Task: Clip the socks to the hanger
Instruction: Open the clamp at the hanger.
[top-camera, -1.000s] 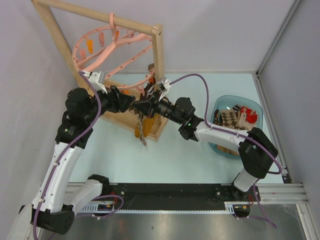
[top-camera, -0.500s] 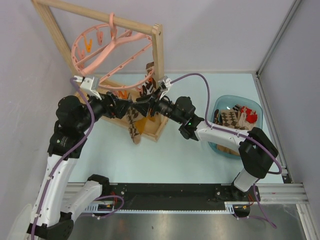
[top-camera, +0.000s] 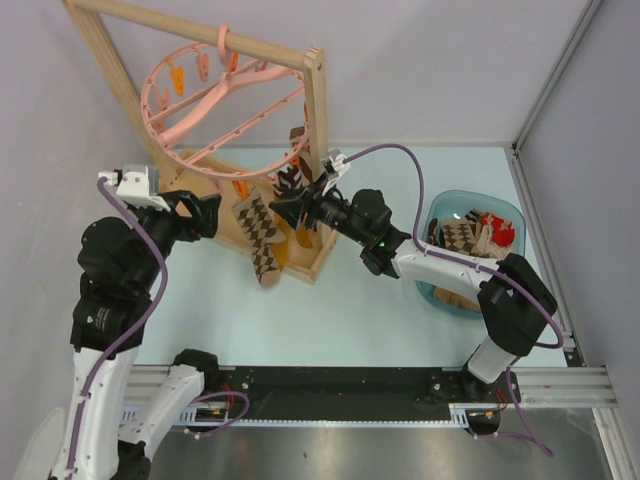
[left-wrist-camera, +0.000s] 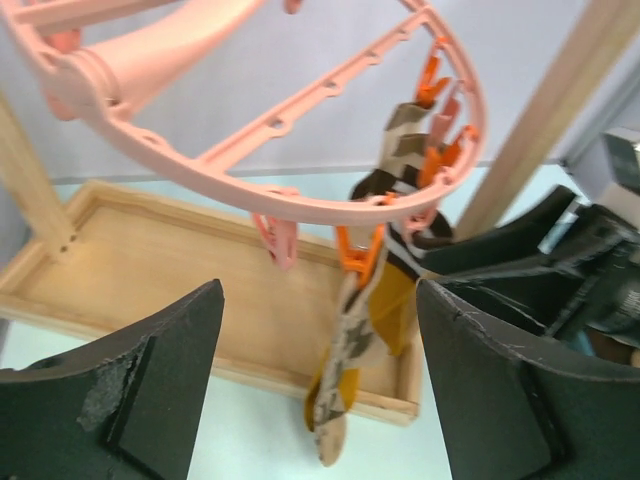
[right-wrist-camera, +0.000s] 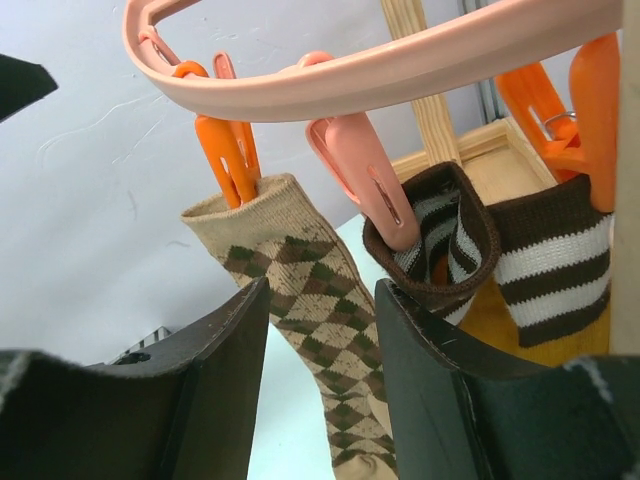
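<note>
Beside right claw (top-camera: 279, 207), argyle sock (top-camera: 262, 236) hangs clipped to hanger (top-camera: 215, 168).

pale lilac walls (top-camera: 430, 60), light-blue tabletop (top-camera: 330, 310)

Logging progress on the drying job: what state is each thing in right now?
argyle sock: clipped by an orange clip, hanging.
brown-cuffed sock: clipped by a pink clip.
hanger: hung on the wooden frame.
left gripper: open, empty.
right gripper: open, empty.
basket: holds more socks.

Round pink hanger (top-camera: 205, 105), argyle sock (top-camera: 262, 235) clipped, hanging down
</note>
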